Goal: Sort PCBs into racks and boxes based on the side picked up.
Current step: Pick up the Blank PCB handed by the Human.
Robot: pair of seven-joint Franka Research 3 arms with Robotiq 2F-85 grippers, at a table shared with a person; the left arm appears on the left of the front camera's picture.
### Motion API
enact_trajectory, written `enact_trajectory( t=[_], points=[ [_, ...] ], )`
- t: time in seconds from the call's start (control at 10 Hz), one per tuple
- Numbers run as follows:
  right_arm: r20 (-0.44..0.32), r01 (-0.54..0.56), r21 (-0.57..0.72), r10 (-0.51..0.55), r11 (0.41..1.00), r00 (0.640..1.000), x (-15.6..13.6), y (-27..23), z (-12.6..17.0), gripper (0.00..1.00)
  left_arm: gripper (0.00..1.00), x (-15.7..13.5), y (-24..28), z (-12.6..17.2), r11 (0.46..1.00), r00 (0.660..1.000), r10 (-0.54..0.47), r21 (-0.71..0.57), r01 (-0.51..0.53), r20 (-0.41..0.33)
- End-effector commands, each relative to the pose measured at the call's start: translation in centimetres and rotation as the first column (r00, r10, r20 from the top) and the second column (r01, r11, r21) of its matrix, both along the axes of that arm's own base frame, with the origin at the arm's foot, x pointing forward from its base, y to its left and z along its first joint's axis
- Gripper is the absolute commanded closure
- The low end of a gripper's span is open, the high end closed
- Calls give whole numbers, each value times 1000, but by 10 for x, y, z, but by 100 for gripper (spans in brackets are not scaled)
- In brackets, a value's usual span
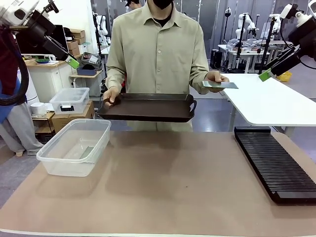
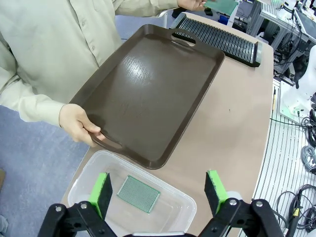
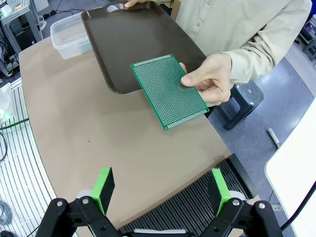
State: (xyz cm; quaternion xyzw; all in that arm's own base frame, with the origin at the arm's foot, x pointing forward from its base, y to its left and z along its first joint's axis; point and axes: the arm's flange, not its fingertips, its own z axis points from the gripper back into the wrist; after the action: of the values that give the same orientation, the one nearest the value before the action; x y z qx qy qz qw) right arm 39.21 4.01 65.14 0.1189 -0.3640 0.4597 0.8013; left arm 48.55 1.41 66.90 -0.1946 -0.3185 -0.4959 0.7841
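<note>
We see a person standing at the far side of a brown table (image 1: 163, 192). The left-side hand (image 1: 111, 95) wraps the handle of a dark brown tray (image 1: 148, 107), held level above the table's far edge. The right-side hand (image 1: 216, 77) pinches a held PCB (image 1: 220, 85) by one end, out beside the tray.

From the front that board is a thin grey-green sliver seen almost edge-on. The right wrist view shows its face, a bright green rectangle covered in a fine grid of holes, with the thumb on top. That view also shows the right gripper (image 3: 162, 190), its green pads wide apart with nothing between them, above the far end of the black slotted rack (image 3: 197, 210). The rack lies flat on the robot's right of the table.

On the robot's left sits the clear tub (image 1: 52, 148). From the front, the tub PCB (image 1: 86, 152) is a faint shape behind the wall. The left wrist view shows it lying flat on the tub floor. The left gripper (image 2: 158, 190) hangs over it, jaws spread wide and holding nothing.
</note>
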Motion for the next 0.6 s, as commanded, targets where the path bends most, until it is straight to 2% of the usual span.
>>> enact_trajectory(
  t=[0.0,0.5],
  points=[
    [0,-19,-2,19,1000,1000,0,-1,-3,0,0,-1,-1,-1,1000,1000,-2,2,2,0],
    [0,-19,-2,19,1000,1000,0,-1,-3,0,0,-1,-1,-1,1000,1000,-2,2,2,0]
  ],
)
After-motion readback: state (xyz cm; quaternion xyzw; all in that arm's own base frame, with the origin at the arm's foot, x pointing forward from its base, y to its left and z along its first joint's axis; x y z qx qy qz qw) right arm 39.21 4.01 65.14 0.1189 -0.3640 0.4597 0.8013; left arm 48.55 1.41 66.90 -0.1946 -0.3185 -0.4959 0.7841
